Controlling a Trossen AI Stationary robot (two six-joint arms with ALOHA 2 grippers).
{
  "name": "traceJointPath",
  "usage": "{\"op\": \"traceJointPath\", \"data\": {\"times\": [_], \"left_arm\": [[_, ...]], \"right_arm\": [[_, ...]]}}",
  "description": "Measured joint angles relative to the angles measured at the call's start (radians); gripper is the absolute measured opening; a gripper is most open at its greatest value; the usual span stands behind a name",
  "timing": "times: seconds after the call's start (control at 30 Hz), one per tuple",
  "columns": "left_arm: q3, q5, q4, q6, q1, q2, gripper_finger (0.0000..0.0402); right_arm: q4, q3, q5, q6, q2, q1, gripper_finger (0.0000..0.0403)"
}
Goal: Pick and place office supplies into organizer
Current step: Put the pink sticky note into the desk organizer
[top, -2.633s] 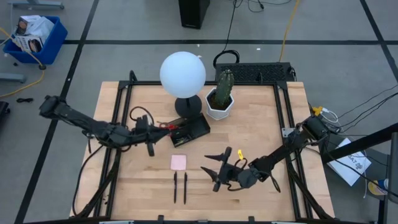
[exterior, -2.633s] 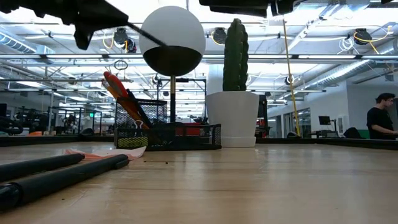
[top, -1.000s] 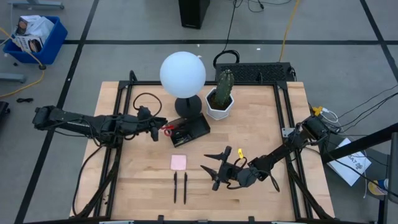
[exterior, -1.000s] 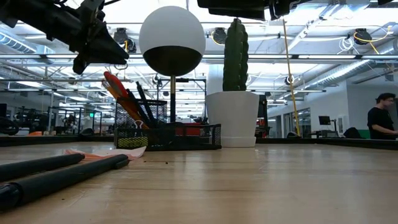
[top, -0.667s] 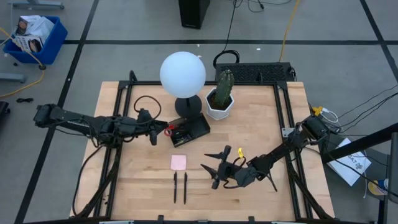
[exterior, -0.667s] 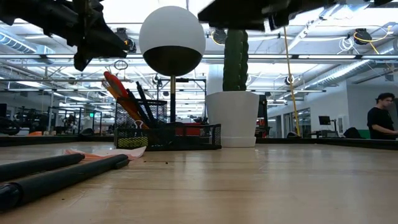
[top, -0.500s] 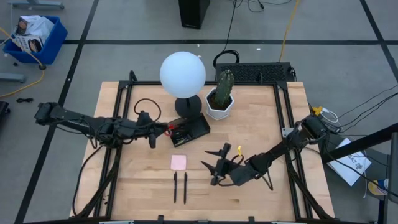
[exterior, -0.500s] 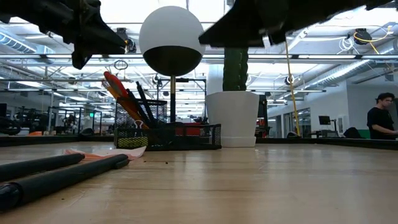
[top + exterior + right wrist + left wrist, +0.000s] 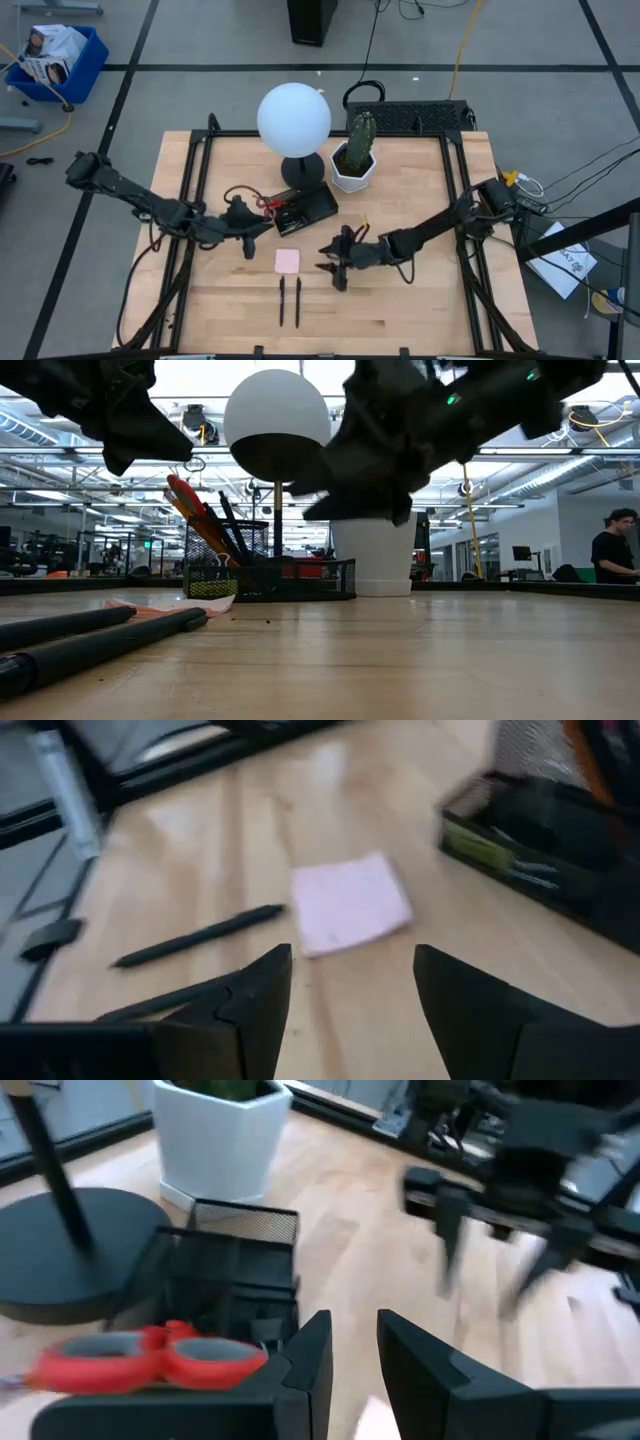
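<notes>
Organizer, black mesh, on bench, touching lamp base; red-handled scissors stand in its end farthest from the cactus pot. Pink sticky-note pad flat, just beside organizer; two black pens beyond pad, parallel. Right gripper near pad, fingers spread, empty. Left gripper beside organizer's scissors end, fingers narrowly apart, holding nothing.

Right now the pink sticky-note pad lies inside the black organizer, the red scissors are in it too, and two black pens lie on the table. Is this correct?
Not quite. The pink sticky-note pad lies on the bare table, in front of the black organizer, as the high view shows. The red scissors are in it, and two black pens lie on the table.
</notes>
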Motion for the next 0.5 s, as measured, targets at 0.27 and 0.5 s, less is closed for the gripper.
{"op": "traceJointPath", "data": {"times": [0.27,0.5], "left_arm": [[0.0,-0.081,0.209,0.087,-0.153,0.057,0.0088],[0.0,-0.231,0.285,0.204,-0.267,0.047,0.0088]], "right_arm": [[-0.015,0.0,-0.069,0.121,0.0,-0.091,0.0204],[-0.014,0.002,-0.106,0.178,0.002,-0.115,0.0203]]}}
